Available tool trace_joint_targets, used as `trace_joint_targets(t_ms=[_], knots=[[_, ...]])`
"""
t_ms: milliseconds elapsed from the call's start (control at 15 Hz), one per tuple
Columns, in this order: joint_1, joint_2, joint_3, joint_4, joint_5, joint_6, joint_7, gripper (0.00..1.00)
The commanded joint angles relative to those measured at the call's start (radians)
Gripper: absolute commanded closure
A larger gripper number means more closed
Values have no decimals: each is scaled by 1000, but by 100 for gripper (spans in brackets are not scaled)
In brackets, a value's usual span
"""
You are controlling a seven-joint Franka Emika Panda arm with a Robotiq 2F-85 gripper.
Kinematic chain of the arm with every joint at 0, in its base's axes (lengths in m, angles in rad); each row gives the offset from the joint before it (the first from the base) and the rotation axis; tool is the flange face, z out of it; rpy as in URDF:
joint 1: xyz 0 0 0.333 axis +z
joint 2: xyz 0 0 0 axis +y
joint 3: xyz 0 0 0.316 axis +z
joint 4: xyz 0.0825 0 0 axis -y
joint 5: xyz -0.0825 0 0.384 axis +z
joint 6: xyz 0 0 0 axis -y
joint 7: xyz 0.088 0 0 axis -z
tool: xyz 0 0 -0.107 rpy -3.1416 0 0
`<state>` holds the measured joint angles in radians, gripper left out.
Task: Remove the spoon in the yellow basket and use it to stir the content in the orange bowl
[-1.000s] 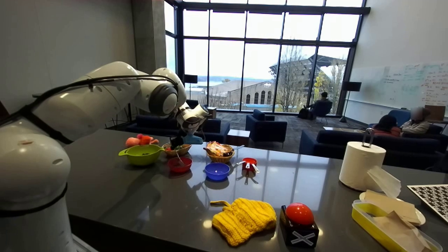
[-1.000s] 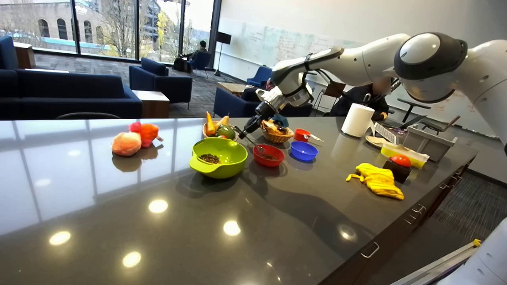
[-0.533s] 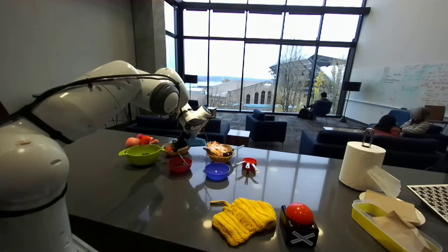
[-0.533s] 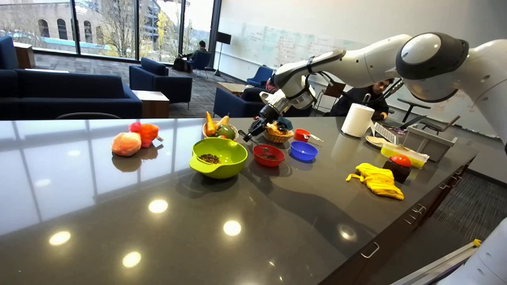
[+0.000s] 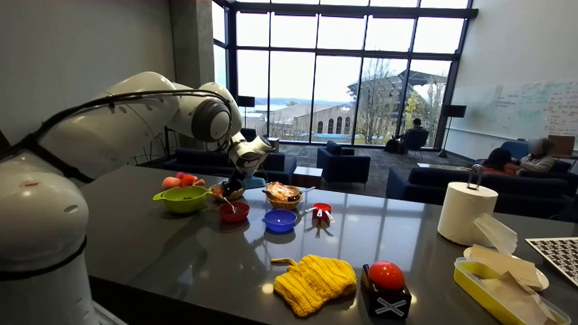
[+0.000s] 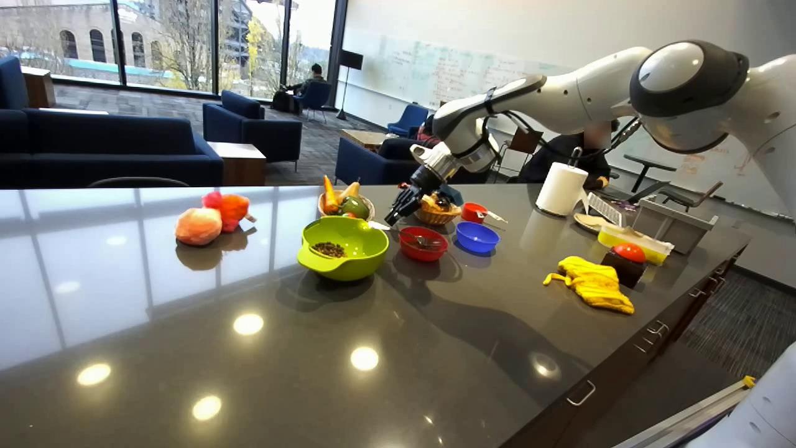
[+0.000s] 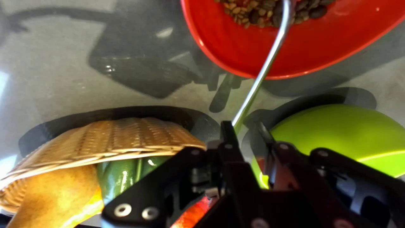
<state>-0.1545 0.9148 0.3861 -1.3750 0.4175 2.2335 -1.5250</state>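
A thin metal utensil, probably the spoon (image 7: 269, 63), leans in a red bowl (image 6: 425, 252) that holds seeds and beans. No clearly orange bowl shows. Its handle runs toward my gripper (image 7: 245, 126) in the wrist view and passes behind one finger, outside the grip. In an exterior view the handle's end appears beside the lime-green bowl's rim, below the fingertips. My gripper (image 6: 390, 219) is partly open and empty, just above the handle. Two yellowish wicker baskets show: one holds fruit and vegetables (image 5: 235, 196), one holds bread-like items (image 6: 438, 216). I cannot tell which is the yellow basket.
The lime-green bowl (image 6: 348, 264) with beans stands close beside the gripper. A blue bowl (image 6: 477, 238) and a red measuring cup (image 5: 322, 210) stand near the red bowl. A yellow knitted cloth (image 5: 314, 284), a red button box (image 5: 386, 298) and a paper towel roll (image 5: 467, 214) are farther off.
The utensil's handle has dropped lower and flatter, away from the fingertips. The red bowl has shifted slightly. My gripper has moved a little down and toward the red bowl.
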Motion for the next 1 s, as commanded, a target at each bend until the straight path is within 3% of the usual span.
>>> trace_joint_targets(t_ms=[0, 467, 667, 933], knots=[[-2, -71, -15, -86, 8, 27, -23, 48], [38, -151, -64, -145, -28, 26, 51, 1], [80, -199, -113, -182, -78, 25, 134, 0], [147, -274, -190, -246, -191, 15, 342, 0]])
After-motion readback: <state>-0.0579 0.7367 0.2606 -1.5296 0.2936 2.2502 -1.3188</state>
